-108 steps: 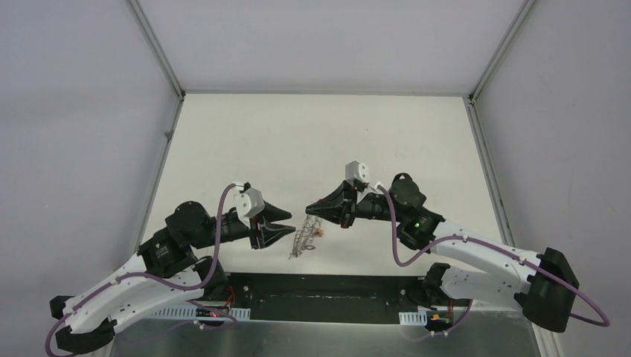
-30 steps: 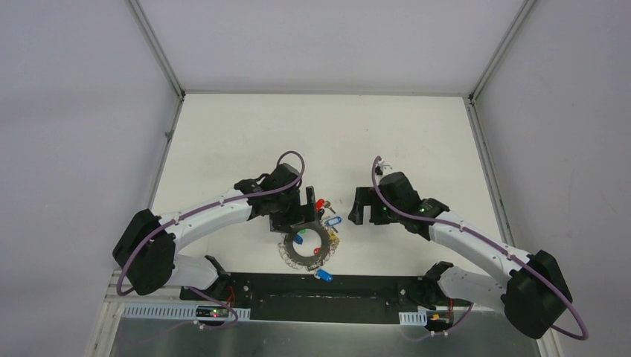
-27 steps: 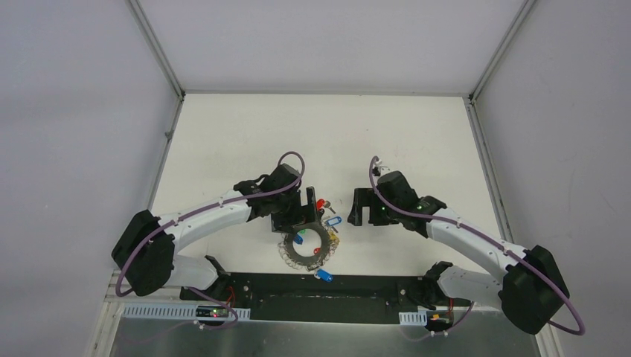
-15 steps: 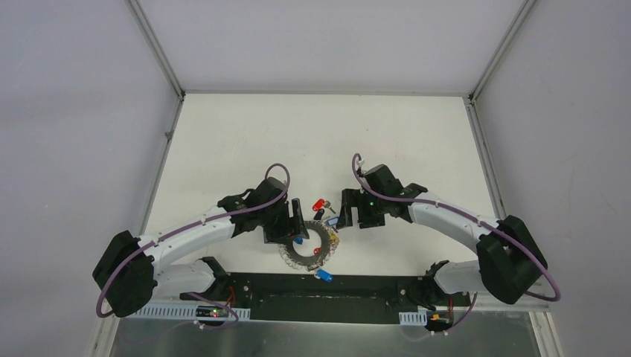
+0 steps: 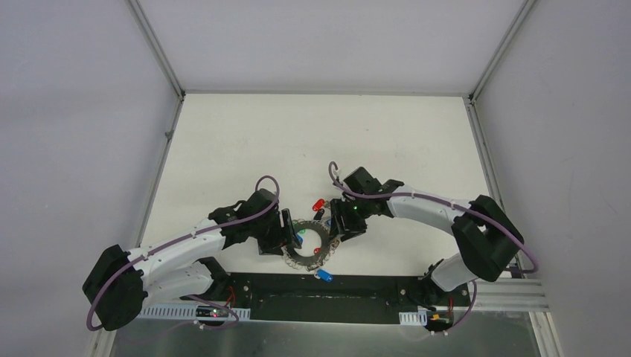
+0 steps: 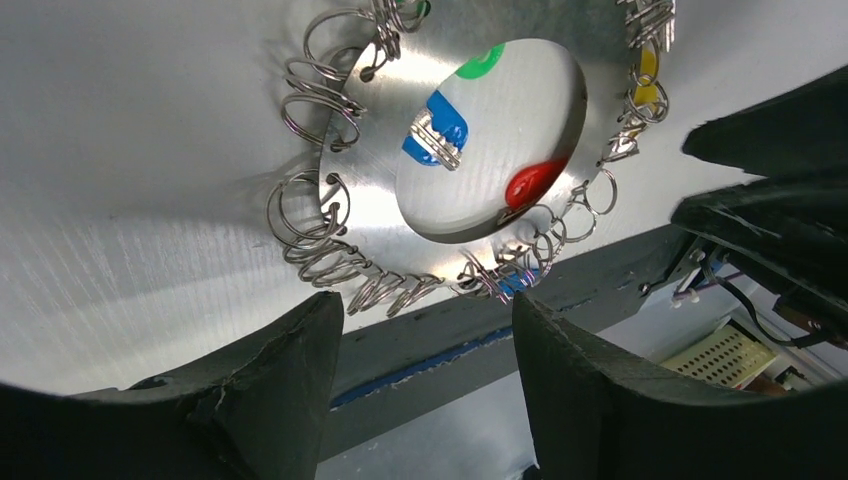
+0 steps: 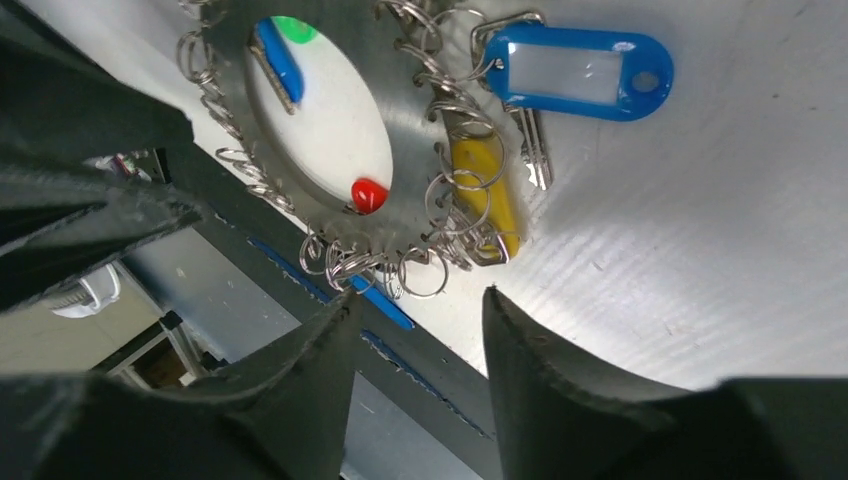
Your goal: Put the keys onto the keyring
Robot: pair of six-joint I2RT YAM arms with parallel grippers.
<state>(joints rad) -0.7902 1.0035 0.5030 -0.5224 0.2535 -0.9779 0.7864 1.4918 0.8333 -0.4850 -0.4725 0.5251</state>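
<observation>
White table [image 5: 245, 149]: right wrist shows blue-tagged key [image 7: 580, 72] beside keyring [image 6: 360, 210]; left fingers [image 6: 270, 400], right fingers [image 7: 570, 380] parted.

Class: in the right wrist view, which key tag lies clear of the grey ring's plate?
The blue tag with the pale window; the yellow tag lies beneath the loops of the keyring, others inside its hole.

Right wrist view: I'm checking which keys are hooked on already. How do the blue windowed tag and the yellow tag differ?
The blue tag lies in plain view, long axis across the picture; the yellow tag runs roughly up and down, partly under wire loops. The blue tag shows a pale label window; the yellow tag shows none. Both lie flat on the table beside the rim of the keyring.
</observation>
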